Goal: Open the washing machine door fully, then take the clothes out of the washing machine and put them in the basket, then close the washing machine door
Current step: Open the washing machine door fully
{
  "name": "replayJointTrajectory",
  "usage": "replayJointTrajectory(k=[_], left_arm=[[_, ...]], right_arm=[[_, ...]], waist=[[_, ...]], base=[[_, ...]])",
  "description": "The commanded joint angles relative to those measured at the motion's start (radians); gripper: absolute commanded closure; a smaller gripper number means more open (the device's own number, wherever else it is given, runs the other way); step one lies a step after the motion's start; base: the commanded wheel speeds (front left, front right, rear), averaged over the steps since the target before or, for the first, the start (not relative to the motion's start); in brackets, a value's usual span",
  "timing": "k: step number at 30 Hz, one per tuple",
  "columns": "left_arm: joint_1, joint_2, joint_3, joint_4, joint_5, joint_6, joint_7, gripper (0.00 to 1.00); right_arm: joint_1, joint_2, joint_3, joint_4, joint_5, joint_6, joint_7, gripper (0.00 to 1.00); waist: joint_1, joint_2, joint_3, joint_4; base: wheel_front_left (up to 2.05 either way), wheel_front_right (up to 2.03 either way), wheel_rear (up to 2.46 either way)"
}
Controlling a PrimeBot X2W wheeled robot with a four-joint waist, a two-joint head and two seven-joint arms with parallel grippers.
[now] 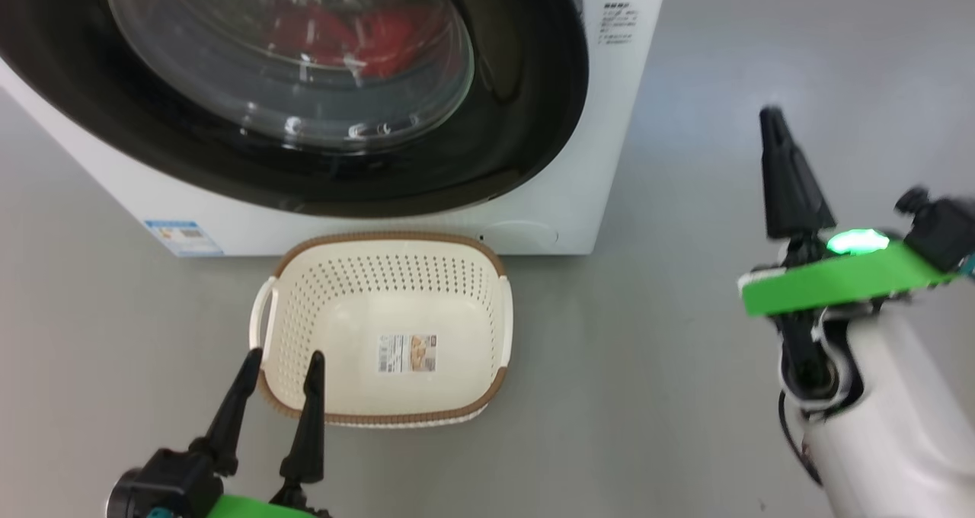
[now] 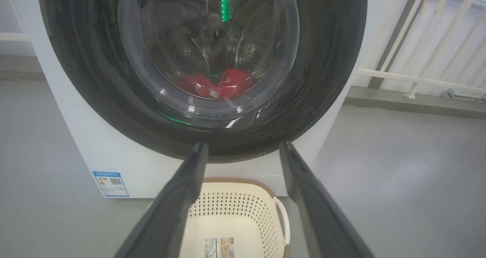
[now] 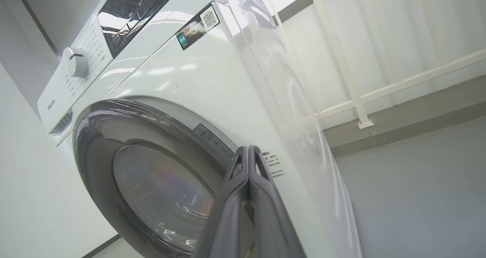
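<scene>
Holds right end effector (image 1: 772, 122) pinched shut, empty, beside the big white washing machine (image 1: 609, 122), likely to hook its closed round black-rimmed glass door (image 1: 525, 84), and left end effector (image 1: 283, 358) wide by the cream perforated basket (image 1: 396, 238), red fabric clothes (image 1: 381, 34) inside.

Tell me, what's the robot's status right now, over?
Left gripper open, empty, above basket near rim. Right gripper shut, empty, raised beside washing machine. Door shut, red clothes inside. Basket empty, close below door.

Smooth grey floor (image 1: 685, 84), white metal railing (image 2: 417, 81) standing on a low grey ledge (image 2: 414, 104), ribbed grey panel (image 3: 57, 11)
</scene>
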Motion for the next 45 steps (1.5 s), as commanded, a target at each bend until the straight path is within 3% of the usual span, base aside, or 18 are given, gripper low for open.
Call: replayJointTrajectory(k=[1, 13, 25, 36, 45], left_arm=[[-0.042, 0.008, 0.023, -0.024, 0.0, -0.006, -0.012, 0.0], [-0.15, 0.008, -0.008, -0.015, -0.015, -0.018, -0.012, 0.0], [-0.216, 0.008, -0.043, -0.001, -0.045, -0.022, -0.012, 0.0], [-0.232, 0.008, -0.06, 0.009, -0.04, -0.023, -0.012, 0.0], [-0.238, 0.008, -0.078, 0.016, -0.044, -0.024, -0.012, 0.0]], right_arm=[[-0.059, -0.01, 0.026, -0.015, 0.018, -0.001, -0.006, 1.0], [-0.306, -0.114, 0.092, 0.068, 0.155, -0.001, -0.006, 1.0], [-0.541, -0.227, 0.329, 0.186, 0.391, -0.001, 0.023, 1.0], [-0.637, -0.297, 0.513, 0.213, 0.556, -0.001, 0.045, 1.0], [-0.681, -0.35, 0.604, 0.172, 0.73, -0.001, 0.171, 1.0]], waist=[[0.0, -0.0001, 0.056, 0.032], [0.0, -0.0001, 0.187, 0.108], [0.0, -0.0001, 0.281, 0.162], [0.0, -0.0001, 0.293, 0.166], [0.0, -0.0001, 0.289, 0.162]], base=[[0.0, 0.0, 0.0], [0.0, 0.0, 0.0], [0.0, 0.0, 0.0], [0.0, 0.0, 0.0], [0.0, 0.0, 0.0]])
